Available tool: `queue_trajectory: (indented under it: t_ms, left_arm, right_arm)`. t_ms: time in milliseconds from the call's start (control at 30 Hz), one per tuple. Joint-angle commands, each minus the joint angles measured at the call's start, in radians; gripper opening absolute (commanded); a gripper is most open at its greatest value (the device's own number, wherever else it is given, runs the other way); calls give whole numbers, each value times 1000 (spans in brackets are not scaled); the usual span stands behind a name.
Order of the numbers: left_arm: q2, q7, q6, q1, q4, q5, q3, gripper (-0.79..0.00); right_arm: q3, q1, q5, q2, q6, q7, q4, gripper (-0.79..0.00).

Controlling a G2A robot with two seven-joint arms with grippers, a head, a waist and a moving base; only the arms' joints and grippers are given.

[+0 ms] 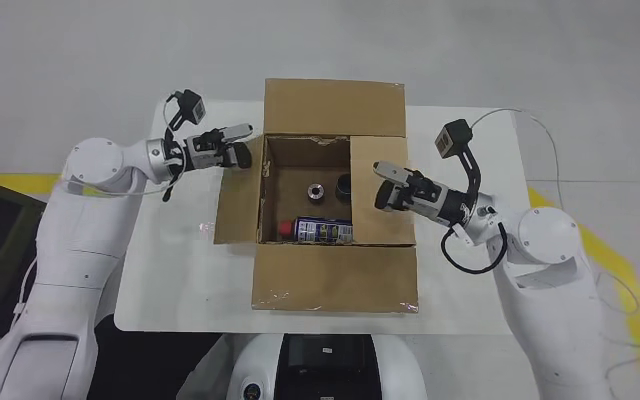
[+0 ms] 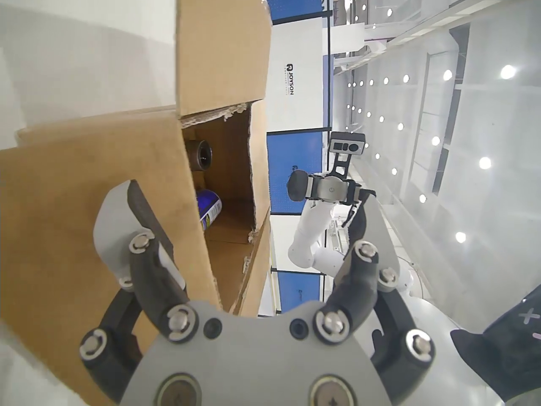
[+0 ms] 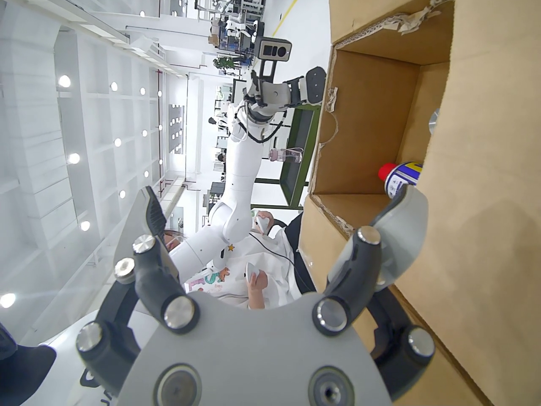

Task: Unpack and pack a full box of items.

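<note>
An open cardboard box (image 1: 335,275) stands mid-table with its flaps spread, except the right one, which is folded in over part of the opening. Inside lie a blue spray can (image 1: 322,230) with a red cap, a small metal cylinder (image 1: 316,192) and a dark round piece (image 1: 343,184). My left gripper (image 1: 238,145) is open at the box's left flap (image 2: 84,196), whose edge runs between the fingers; the can (image 2: 209,211) and cylinder (image 2: 200,156) show past it. My right gripper (image 1: 385,185) is open over the right flap (image 3: 486,179), one finger (image 3: 405,213) lying against it, with the can (image 3: 399,175) just beyond.
The white table (image 1: 170,290) has bare strips left and right of the box; its front edge runs just under the box's near flap. The far flap (image 1: 335,107) lies flat toward the table's back edge.
</note>
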Motion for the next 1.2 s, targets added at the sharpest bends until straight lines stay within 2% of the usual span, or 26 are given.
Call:
queue_trajectory:
  t_ms: [0,267,633,867,1167]
  left_arm:
    - [2,6,14,3,-36,3,-5,0]
    - [-10,56,43,-31,-82,17,43,0]
    - [-55,122,84,-112,-61,1,184,0]
    - [-82,144,88,-147,-38,-25,245,0]
    - [-112,160,81,-176,-28,-13,318,0]
  right_arm:
    - [18,-8,2,4,3,8,-5,0]
    - [76,-58,0,21,16,36,-40,0]
    - [150,-154,-15,44,35,78,-117,0]
    - [144,-209,-19,52,40,77,-139,0]
    - [126,-218,-39,60,35,51,-142,0]
